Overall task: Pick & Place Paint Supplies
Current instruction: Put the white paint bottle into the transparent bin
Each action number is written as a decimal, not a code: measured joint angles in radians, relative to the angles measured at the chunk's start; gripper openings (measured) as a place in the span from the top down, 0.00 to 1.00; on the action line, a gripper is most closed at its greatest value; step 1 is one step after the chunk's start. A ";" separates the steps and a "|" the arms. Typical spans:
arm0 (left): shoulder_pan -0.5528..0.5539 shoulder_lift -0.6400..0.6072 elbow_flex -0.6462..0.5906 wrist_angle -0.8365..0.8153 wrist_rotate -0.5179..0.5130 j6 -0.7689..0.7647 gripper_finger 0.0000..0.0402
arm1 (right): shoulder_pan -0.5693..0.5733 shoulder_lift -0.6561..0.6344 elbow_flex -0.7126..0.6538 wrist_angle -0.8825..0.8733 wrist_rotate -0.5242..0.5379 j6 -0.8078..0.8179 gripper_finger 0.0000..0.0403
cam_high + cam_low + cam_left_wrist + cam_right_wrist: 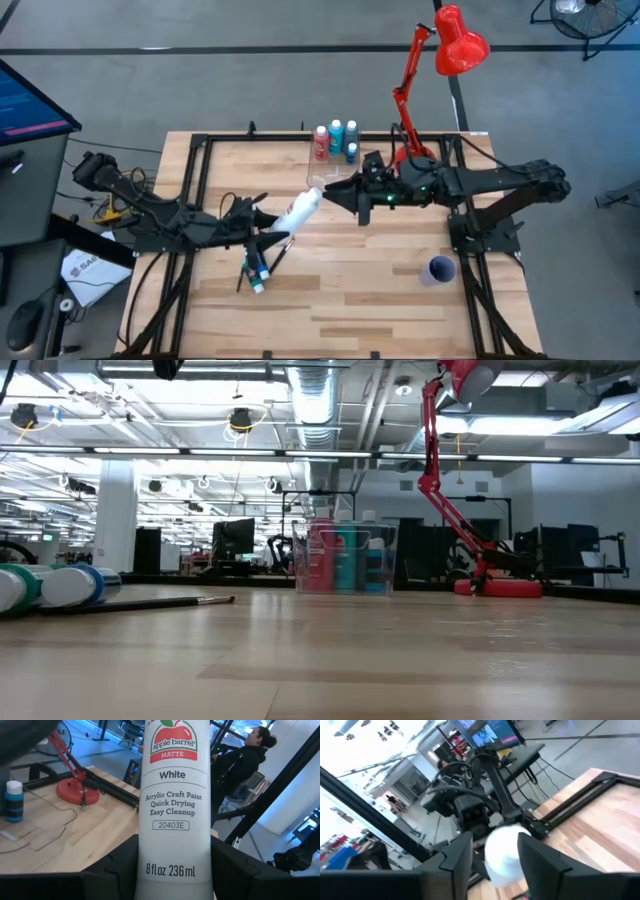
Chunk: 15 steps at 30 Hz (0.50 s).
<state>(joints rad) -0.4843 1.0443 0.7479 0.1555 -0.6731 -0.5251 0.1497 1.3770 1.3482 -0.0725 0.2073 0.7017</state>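
A tall white paint bottle (300,210) labelled "White" (172,795) hangs above the table's middle, and my left gripper (270,228) is shut on its base end. My right gripper (333,195) comes from the table's right. Its open fingers stand on either side of the bottle's white cap (505,852), with a dark gap at one side. Two small blue-green bottles (258,272) and thin dark brushes (150,602) lie flat on the table near the left arm. The clear box (335,142) holds a pink-red bottle and blue ones. My left gripper pinches the white bottle's lower body (172,870), near its base, between its two fingers (117,865). It comes roughly level from the table's left, with the bottle running on along the fingers toward the right arm. The bottle is lifted clear of the table.
A red desk lamp (440,60) stands at the far edge, right of the clear box. A small purple cup (440,270) stands near the right arm's base. A person (245,765) stands in the room beyond the table. Bare wood lies at the near middle.
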 joint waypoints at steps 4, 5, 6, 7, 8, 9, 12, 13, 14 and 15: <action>0.001 0.000 0.000 0.013 0.000 0.001 0.54 | -0.003 0.006 -0.003 -0.011 -0.003 0.002 0.53; 0.001 0.000 0.000 0.017 -0.001 0.001 0.54 | -0.003 0.003 -0.003 -0.007 -0.001 -0.001 0.51; 0.001 0.000 0.000 0.020 0.000 0.002 0.54 | -0.002 0.003 -0.001 -0.004 -0.001 -0.002 0.50; 0.001 0.000 0.000 0.024 -0.001 0.003 0.54 | -0.002 0.003 -0.001 -0.004 -0.001 -0.002 0.48; 0.001 0.000 0.000 0.029 -0.001 0.004 0.54 | -0.002 0.003 -0.001 -0.006 -0.001 -0.002 0.47; 0.001 0.000 0.000 0.033 -0.001 0.005 0.54 | -0.001 0.004 -0.001 -0.006 -0.001 -0.003 0.45; 0.001 0.000 0.000 0.037 0.000 0.005 0.54 | 0.006 0.004 -0.001 0.009 -0.001 -0.026 0.40; 0.001 0.000 0.000 0.042 -0.001 0.005 0.54 | 0.007 0.004 -0.001 0.010 0.000 -0.030 0.38; 0.001 0.000 0.000 0.049 -0.001 0.008 0.54 | 0.007 0.004 -0.001 0.011 0.000 -0.035 0.36; 0.001 0.000 0.000 0.057 -0.001 0.015 0.54 | 0.008 0.004 -0.001 0.011 -0.001 -0.035 0.34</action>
<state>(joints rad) -0.4835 1.0447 0.7479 0.2129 -0.6741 -0.5101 0.1577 1.3808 1.3472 -0.0616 0.2066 0.6662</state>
